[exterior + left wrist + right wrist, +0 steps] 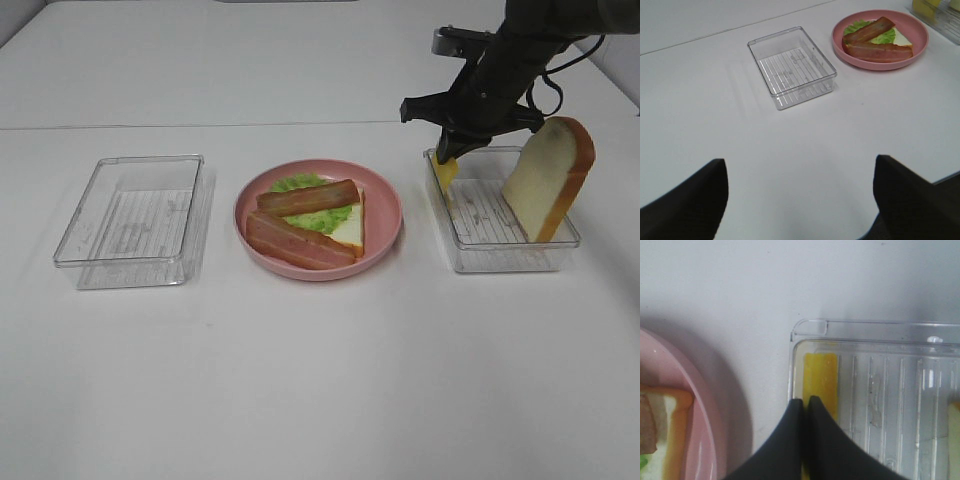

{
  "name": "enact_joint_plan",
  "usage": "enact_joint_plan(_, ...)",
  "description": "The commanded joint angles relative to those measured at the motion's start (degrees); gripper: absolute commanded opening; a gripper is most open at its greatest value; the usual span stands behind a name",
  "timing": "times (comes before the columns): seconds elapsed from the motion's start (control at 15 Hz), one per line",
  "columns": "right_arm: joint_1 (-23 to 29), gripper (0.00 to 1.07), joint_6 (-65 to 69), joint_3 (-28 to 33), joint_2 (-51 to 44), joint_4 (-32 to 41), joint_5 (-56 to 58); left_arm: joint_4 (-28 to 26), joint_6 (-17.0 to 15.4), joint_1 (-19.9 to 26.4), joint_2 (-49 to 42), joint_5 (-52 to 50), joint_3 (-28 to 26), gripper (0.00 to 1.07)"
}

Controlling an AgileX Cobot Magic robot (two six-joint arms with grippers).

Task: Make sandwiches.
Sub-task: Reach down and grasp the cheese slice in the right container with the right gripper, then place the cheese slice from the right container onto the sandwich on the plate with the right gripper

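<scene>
Right hand (805,402) pressed shut on edge of cheese slice (821,375), which stands upright against wall of clear tray (810,327) beneath hand, likely so thin slice can be pinched; contact hidden behind fingers. Half-built sandwich (310,222) on pink plate (390,205) beside that hand. Left hand (797,162) wide open, empty, over tabletop (790,140)
</scene>
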Motion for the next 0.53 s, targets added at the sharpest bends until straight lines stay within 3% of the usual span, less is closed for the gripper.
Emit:
enact_joint_plan(0.07, -0.17, 0.00, -0.57, -0.40, -0.46, 0.06, 0.52, -0.17, -0.40, -0.11, -1.15, -0.63, 0.29, 0.76)
enact_joint_plan(0.33, -0.17, 0.00, -1.26, -0.40, -5.39, 0.34, 1.20, -0.17, -0.40, -0.11, -1.15, -0.63, 0.29, 0.76)
enact_joint_plan(0.53, 0.00, 0.00, -6.30, -0.40, -10.20, 6.76, 3.61, -0.17, -0.40, -0.11, -1.15, -0.63, 0.29, 0.76)
